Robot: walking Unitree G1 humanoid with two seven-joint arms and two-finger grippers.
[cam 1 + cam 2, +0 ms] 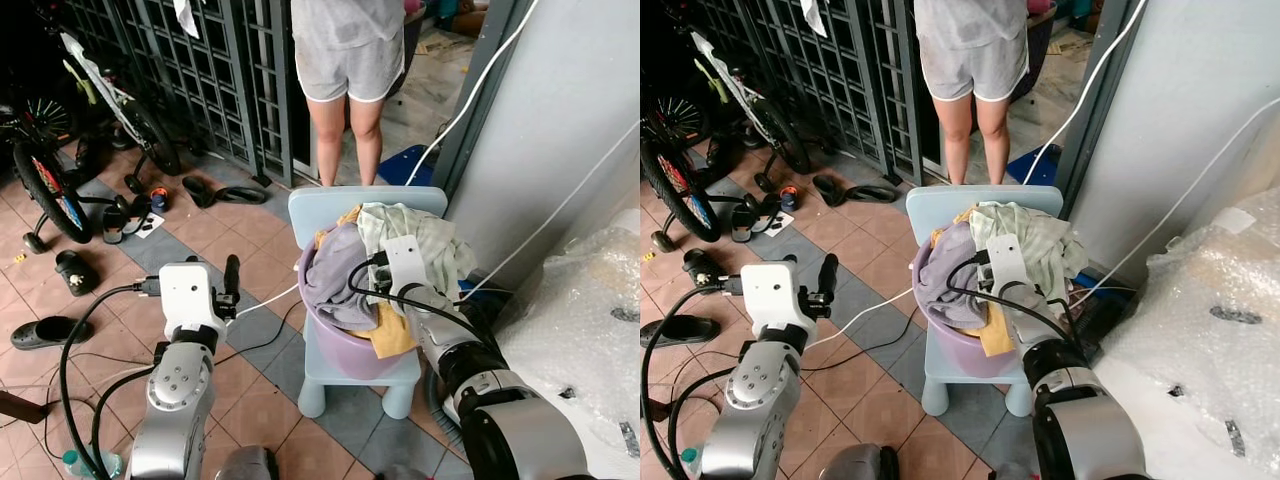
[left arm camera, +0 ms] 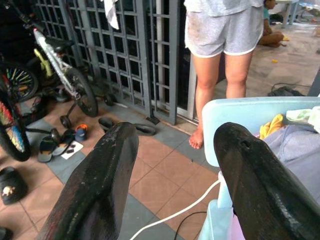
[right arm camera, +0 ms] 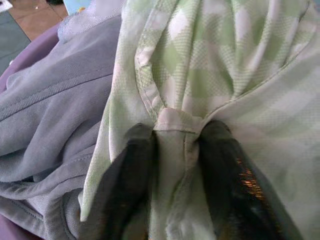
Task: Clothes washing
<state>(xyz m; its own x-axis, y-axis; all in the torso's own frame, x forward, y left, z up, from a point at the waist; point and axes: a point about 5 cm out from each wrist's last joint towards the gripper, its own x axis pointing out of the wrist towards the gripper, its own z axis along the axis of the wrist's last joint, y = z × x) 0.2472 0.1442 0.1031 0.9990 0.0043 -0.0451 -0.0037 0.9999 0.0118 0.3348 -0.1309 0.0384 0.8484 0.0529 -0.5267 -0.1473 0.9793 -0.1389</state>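
A round purple plastic laundry basin [image 1: 352, 352], heaped with clothes, sits on the seat of a small pale blue plastic child's chair [image 1: 330, 205] on a tiled floor [image 1: 255, 390] — likely raised there so the robot can reach it without bending low. The heap includes a grey knit garment [image 1: 330, 275], a crumpled green-and-white checked cloth [image 1: 425, 240] on top towards the robot's right, and a yellow cloth [image 1: 392, 335] spilling over the basin's near rim.

The right gripper [image 3: 175, 135] is pressed into the top of the heap. Its jaws are clamped on a hemmed fold of the checked cloth, bunching the fabric between the two black fingers [image 3: 132, 165]. The grip looks set for lifting that piece off the pile, probably the first step in moving laundry to a washer.

The left gripper [image 2: 175, 165] is held up beside the chair on the robot's left, jaws wide apart and holding nothing, pointing past the chair back towards a dark metal gate [image 1: 215, 70] — seemingly kept clear until needed.

A person in grey shorts [image 1: 348, 65] stands barefoot just behind the chair. Bicycles [image 1: 60, 150] and scattered sandals [image 1: 75, 270] lie to the left, and a white cable [image 1: 270, 298] trails across the floor.
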